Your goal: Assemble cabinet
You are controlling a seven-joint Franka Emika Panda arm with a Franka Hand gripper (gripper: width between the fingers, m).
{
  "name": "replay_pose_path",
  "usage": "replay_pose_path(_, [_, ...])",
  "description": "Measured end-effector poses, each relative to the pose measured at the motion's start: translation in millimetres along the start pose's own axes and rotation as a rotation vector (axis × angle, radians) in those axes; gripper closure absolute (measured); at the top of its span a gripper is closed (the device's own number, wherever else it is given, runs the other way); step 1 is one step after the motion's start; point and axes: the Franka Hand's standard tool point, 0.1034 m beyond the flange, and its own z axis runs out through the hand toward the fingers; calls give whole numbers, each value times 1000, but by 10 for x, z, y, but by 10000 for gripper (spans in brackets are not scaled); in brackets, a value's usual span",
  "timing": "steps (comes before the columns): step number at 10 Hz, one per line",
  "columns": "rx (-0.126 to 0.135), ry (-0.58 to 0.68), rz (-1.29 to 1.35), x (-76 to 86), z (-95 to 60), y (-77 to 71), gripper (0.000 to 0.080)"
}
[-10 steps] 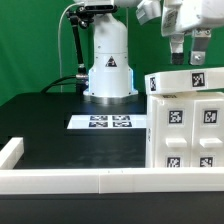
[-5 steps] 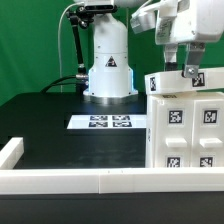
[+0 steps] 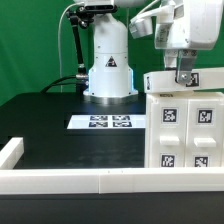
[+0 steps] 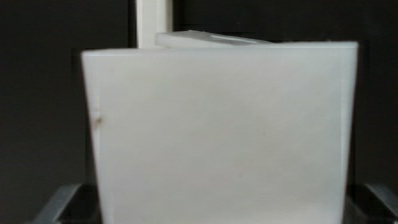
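The cabinet (image 3: pixel 184 125), a large white box with black-and-white square tags on its faces, stands on the black worktop (image 3: pixel 60 125) at the 3 o'clock side of the exterior view, its base hidden behind the low white border rail (image 3: pixel 90 178) that runs along the 6 o'clock edge. On its near face four tags show, two above and two below, beside small raised white blocks. A separate white tagged slab (image 3: pixel 183 81) lies along the cabinet's upper edge, slightly tilted. The pincer (image 3: pixel 184 76) hangs from the arm at about 1 o'clock and reaches down onto that slab; its dark fingers (image 3: pixel 181 74) meet the slab's surface, but from this angle I cannot tell whether they grip it or merely touch it. In the wrist view a broad white face of the slab (image 4: pixel 222 130) fills nearly the whole frame, the two finger tips showing just outside its lower corners, so the jaws appear spread wide around the part, though contact is not clear. The marker board (image 3: pixel 108 122) lies flat on the worktop near the centre, in front of the robot base (image 3: pixel 109 70), its right end meeting the cabinet's left edge in the exterior view.
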Motion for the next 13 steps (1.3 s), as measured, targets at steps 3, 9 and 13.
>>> replay_pose_path(3, [-1, 0, 61, 0, -4, 1, 229])
replay_pose_path(9, [-5, 6, 592, -4, -2, -33, 229])
replay_pose_path(13, [-2, 8, 1033, 63, 19, -50, 230])
